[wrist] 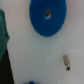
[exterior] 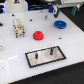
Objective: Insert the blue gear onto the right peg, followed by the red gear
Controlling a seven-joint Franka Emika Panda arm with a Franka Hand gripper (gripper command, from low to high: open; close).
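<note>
**Both gears lie flat on the desk, apart from the peg plate**

The blue gear lies flat on the white desk toward the exterior view's right; the red gear sits near the middle, well apart from it; a dark-framed plate with upright pegs lies nearer the camera; the tool hangs above the blue gear, too blurred to tell whether spread or pressed together; the wrist view shows the blue gear below, toothed rim visible.

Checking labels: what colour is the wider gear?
Bright blue; the blue gear shows best in the wrist view.
</note>
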